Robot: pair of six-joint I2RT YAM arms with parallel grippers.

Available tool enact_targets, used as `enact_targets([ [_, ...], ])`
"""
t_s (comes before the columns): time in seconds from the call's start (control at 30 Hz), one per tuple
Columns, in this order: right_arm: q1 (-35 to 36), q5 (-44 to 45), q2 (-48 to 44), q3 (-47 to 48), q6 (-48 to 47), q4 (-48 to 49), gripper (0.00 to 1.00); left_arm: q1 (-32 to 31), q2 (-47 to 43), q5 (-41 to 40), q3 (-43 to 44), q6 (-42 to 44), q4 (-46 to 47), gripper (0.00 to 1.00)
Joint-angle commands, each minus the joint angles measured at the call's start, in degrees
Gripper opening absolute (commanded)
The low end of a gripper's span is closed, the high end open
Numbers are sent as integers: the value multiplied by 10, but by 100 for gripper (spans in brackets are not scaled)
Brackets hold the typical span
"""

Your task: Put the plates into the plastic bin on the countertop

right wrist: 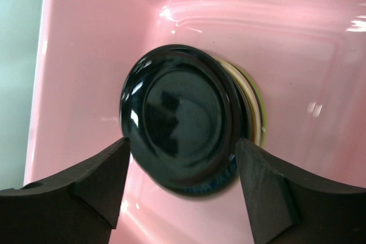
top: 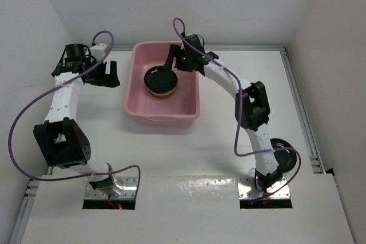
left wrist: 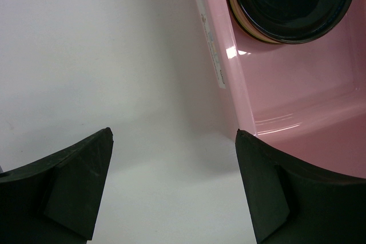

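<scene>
The pink plastic bin (top: 162, 119) stands on the white countertop (top: 189, 152). Inside it lies a stack of plates with a plain black plate (top: 160, 79) on top; cream and amber rims (right wrist: 258, 112) show beneath it. My right gripper (top: 171, 62) hangs over the stack, open and empty, with its fingers above the back right edge of the black plate (right wrist: 180, 124). My left gripper (top: 106, 76) is open and empty over bare countertop, just left of the bin. In the left wrist view the bin wall (left wrist: 269, 95) and the stack (left wrist: 291, 1) lie to the right. Another black plate (top: 289, 163) lies by the right arm's base.
White walls enclose the table at the back and both sides. Metal rails (top: 300, 107) run along the right edge. The left arm's purple cable (top: 23, 112) loops out to the left.
</scene>
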Motion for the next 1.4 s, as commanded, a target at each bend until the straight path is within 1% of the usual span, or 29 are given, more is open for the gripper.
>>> enact_targets([
  [0.0, -9, 20, -151, 14, -59, -29, 75, -5, -23, 4, -3, 7, 6, 89],
  [0.03, -23, 39, -174, -8, -61, -34, 76, -5, -23, 4, -3, 7, 6, 89],
  [0.07, -44, 44, -202, -61, -56, -40, 78, -5, -23, 4, -3, 7, 6, 89],
  [0.1, -78, 51, -284, -137, -37, -47, 78, -5, -23, 4, -3, 7, 6, 89],
  [0.13, -115, 54, -311, -176, -14, -52, 78, -5, -23, 4, -3, 7, 6, 89],
  [0.17, -132, 68, -369, -307, 9, -63, 78, -5, -23, 4, -3, 7, 6, 89],
  [0.2, -180, 89, -398, -352, 19, -66, 78, -5, -17, 11, -3, 7, 6, 89],
  [0.23, -203, 125, -451, -395, 27, -79, 78, -5, -17, 11, -3, 7, 6, 89],
  [0.27, -277, 141, -506, -513, 61, -91, 81, -5, -17, 11, 2, 7, 6, 89],
  [0.3, -301, 174, -531, -549, 68, -120, 81, -10, -10, 11, 9, 7, 6, 89],
  [0.33, -334, 184, -605, -581, 78, -128, 84, -10, -5, 11, 14, 7, 6, 89],
  [0.37, -409, 217, -626, -675, 85, -135, 85, -10, -4, 11, 23, 7, 6, 89],
  [0.4, -434, 223, -689, -701, 89, -152, 85, -15, 2, 11, 28, 7, 6, 89],
  [0.43, -505, 228, -710, -747, 100, -156, 85, -15, 10, 11, 34, 7, 6, 89],
  [0.5, -549, 237, -744, -817, 113, -173, 85, -21, 17, 17, 49, 7, 6, 89],
  [0.53, -604, 236, -786, -830, 128, -177, 85, -21, 23, 22, 55, 7, 6, 89],
  [0.63, -668, 259, -828, -876, 150, -199, 86, -26, 39, 35, 78, 7, 1, 89],
  [0.77, -723, 299, -853, -905, 183, -256, 90, -26, 52, 49, 101, 7, -5, 89],
  [0.87, -729, 311, -874, -936, 181, -249, 90, -26, 52, 49, 107, 7, -5, 89],
  [1.0, -733, 310, -858, -968, 193, -240, 92, -26, 52, 49, 107, 12, -10, 89],
  [1.07, -736, 282, -837, -972, 192, -229, 93, -26, 52, 49, 107, 12, -15, 89],
  [1.13, -736, 240, -815, -981, 179, -183, 93, -26, 46, 43, 107, 18, -21, 89],
  [1.17, -735, 206, -786, -982, 176, -158, 91, -26, 46, 37, 107, 18, -21, 89],
  [1.2, -735, 167, -776, -989, 167, -142, 86, -26, 46, 37, 107, 24, -21, 89],
  [1.23, -735, 146, -766, -993, 164, -91, 83, -26, 46, 31, 101, 24, -27, 89],
  [1.27, -735, 120, -730, -994, 159, -69, 80, -26, 40, 31, 101, 24, -27, 89],
  [1.3, -729, 81, -720, -1000, 140, -47, 71, -26, 39, 25, 101, 24, -27, 89],
  [1.33, -726, 64, -687, -999, 132, -5, 67, -26, 39, 25, 101, 24, -33, 89],
  [1.37, -717, 45, -677, -992, 126, 0, 63, -26, 39, 25, 101, 24, -33, 89],
])
